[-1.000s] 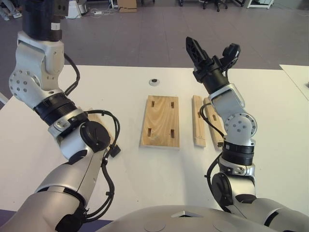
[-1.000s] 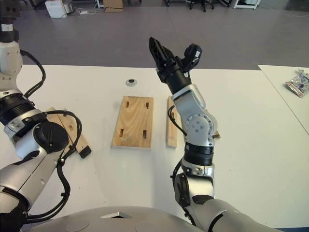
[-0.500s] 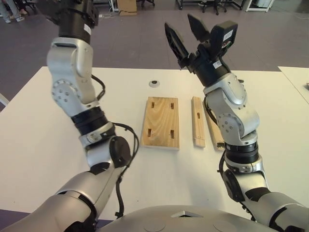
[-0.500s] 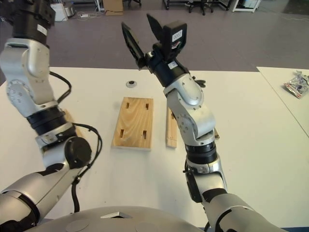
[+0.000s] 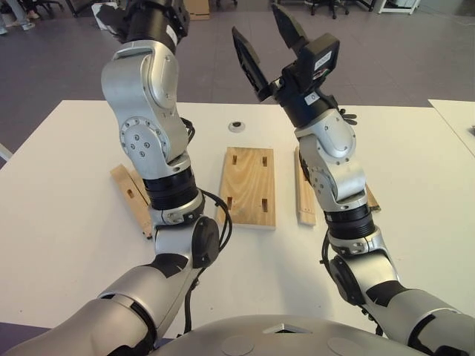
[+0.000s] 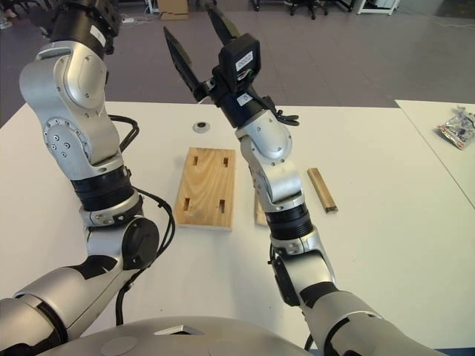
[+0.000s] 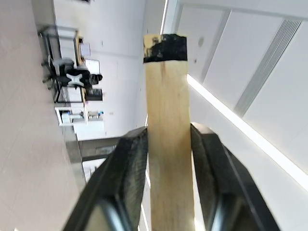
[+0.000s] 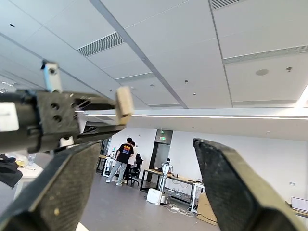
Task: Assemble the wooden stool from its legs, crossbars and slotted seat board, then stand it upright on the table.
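Left gripper (image 7: 168,142) clenches a black-tipped wooden bar (image 7: 166,91), likely light, rigid and smooth. Right gripper (image 5: 257,24) gapes empty. The slotted seat board (image 5: 249,185) looks heavier, best pinched across its long edges.

One slotted seat board (image 5: 247,185), five wooden bars (image 6: 323,189), one round table grommet (image 5: 237,126)

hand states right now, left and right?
Left hand: closed on a wooden piece with a black-taped end.
Right hand: open, holding nothing.
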You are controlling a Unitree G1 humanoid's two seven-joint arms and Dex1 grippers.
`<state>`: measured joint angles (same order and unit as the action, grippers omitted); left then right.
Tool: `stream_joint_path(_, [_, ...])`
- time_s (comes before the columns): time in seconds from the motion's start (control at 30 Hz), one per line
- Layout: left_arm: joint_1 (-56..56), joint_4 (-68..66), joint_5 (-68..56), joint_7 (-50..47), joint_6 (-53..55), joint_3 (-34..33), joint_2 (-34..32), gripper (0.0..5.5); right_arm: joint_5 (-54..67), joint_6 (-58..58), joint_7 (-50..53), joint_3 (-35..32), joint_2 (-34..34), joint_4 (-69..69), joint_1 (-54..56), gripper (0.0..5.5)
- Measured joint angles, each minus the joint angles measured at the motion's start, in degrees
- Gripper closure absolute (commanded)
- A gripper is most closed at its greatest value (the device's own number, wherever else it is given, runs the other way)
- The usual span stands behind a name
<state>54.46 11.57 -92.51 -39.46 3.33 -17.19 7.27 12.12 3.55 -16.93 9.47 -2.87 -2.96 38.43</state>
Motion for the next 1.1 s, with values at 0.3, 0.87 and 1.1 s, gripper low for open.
stream_joint_path(0.3, [-2.79, 1.71, -4.20, -2.47, 0.14, 6.46, -0.01, 4.22, -3.34, 4.51, -0.79, -0.67, 2.51, 8.36, 4.77, 1.92])
stream_joint_path(0.87, [-5.52, 1.96, -4.70, -4.26, -0.15, 9.11, -0.03, 4.22, -5.53, 10.46, 0.21, -3.64, 3.40, 11.50, 7.22, 3.53])
stream_joint_path(1.1, [-5.53, 2.01, -4.98, -4.13, -0.21, 9.30, -0.03, 4.22, -5.64, 10.97, -0.11, -3.79, 3.08, 12.94, 6.35, 4.73])
